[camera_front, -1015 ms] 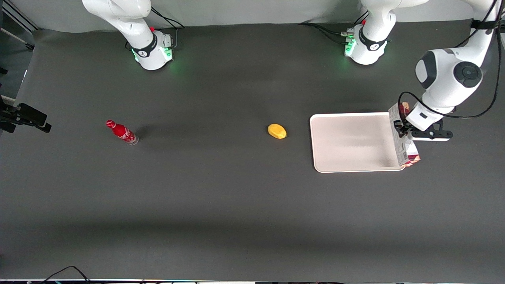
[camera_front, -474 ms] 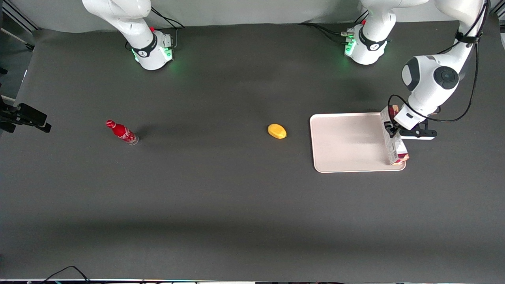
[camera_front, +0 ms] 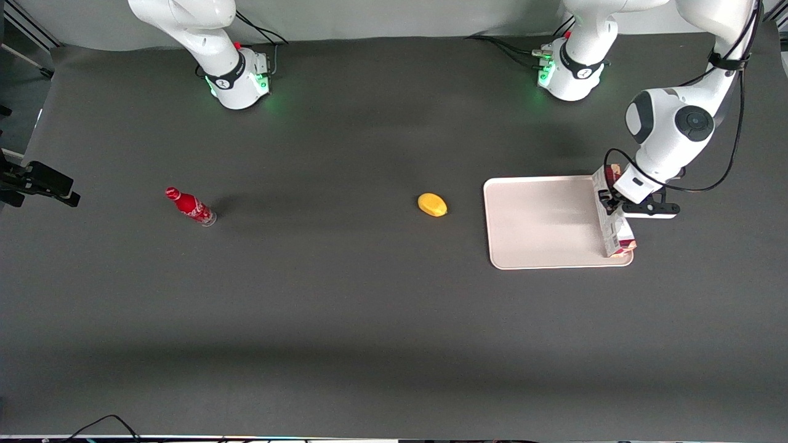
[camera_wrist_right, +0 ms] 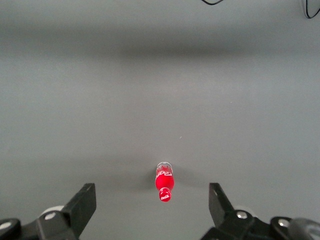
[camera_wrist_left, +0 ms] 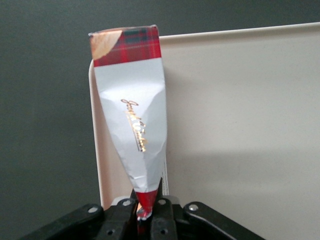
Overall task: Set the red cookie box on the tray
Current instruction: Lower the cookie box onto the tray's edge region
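The red cookie box (camera_front: 612,231) is long and narrow, with a white-grey panel and red plaid ends. It stands on its narrow edge over the tray (camera_front: 542,221), along the tray's rim at the working arm's end. My left gripper (camera_front: 611,200) is shut on the box partway along its length. In the left wrist view the box (camera_wrist_left: 131,115) runs away from the gripper (camera_wrist_left: 148,212), squeezed between the black fingers (camera_wrist_left: 120,217), with the pale tray (camera_wrist_left: 240,125) beneath it. I cannot tell whether the box touches the tray.
A yellow rounded object (camera_front: 432,204) lies on the dark table beside the tray, toward the parked arm's end. A small red bottle (camera_front: 189,206) lies farther that way, also seen as a red bottle (camera_wrist_right: 164,182) in the right wrist view.
My gripper carried the box from past the tray's rim inward over the tray and lower. Over the last half second it has hardly moved.
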Controlling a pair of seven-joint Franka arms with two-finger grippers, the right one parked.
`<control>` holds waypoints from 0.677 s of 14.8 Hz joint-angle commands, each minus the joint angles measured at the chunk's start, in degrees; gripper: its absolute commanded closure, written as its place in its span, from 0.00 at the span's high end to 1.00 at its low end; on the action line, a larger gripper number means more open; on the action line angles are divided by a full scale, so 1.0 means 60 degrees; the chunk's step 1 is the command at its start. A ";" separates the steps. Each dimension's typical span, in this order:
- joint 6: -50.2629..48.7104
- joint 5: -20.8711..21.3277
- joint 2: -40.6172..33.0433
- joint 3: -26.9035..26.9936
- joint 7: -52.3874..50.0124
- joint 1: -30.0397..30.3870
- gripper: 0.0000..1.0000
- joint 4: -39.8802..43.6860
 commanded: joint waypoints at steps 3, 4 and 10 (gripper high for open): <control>0.0087 -0.0109 0.0009 0.0009 0.0113 0.0007 1.00 0.0230; -0.0058 -0.0109 -0.0049 0.0009 0.0098 0.0007 1.00 0.0347; -0.3624 -0.0342 -0.0577 0.0009 -0.0092 0.0006 1.00 0.2627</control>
